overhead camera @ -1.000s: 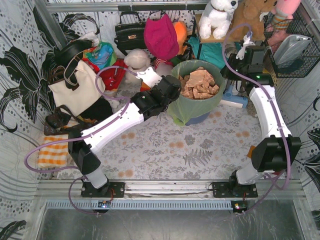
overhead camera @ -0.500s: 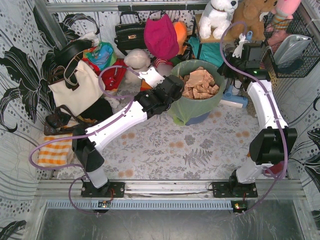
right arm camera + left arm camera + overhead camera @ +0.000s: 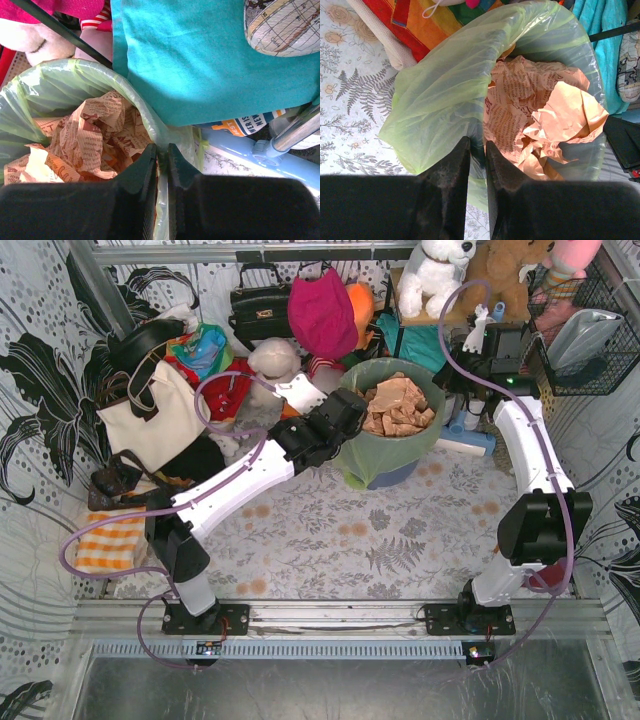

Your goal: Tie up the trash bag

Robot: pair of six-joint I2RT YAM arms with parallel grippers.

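The trash bag (image 3: 372,458) is thin lime-green plastic lining a blue-grey bin at the back centre, open at the top, with tan crumpled paper (image 3: 400,406) inside. My left gripper (image 3: 350,427) is at the bag's left rim. In the left wrist view the left gripper (image 3: 477,146) has its jaws close together astride the rim of the bag (image 3: 445,90). My right gripper (image 3: 453,390) is at the bag's right rim. In the right wrist view the right gripper (image 3: 162,149) is shut on the rim film of the bag (image 3: 55,85), next to the paper (image 3: 85,135).
A magenta cloth bag (image 3: 322,310), black handbag (image 3: 260,305) and plush toys (image 3: 435,275) crowd the back. A teal cloth (image 3: 210,65) hangs just behind the bin. A white tote (image 3: 150,420) and striped towel (image 3: 105,540) lie left; a wire basket (image 3: 585,325) hangs right.
My right arm has shifted only slightly at the bag's right rim and its gripper now sits on it. My left arm has shifted only slightly at the left rim.
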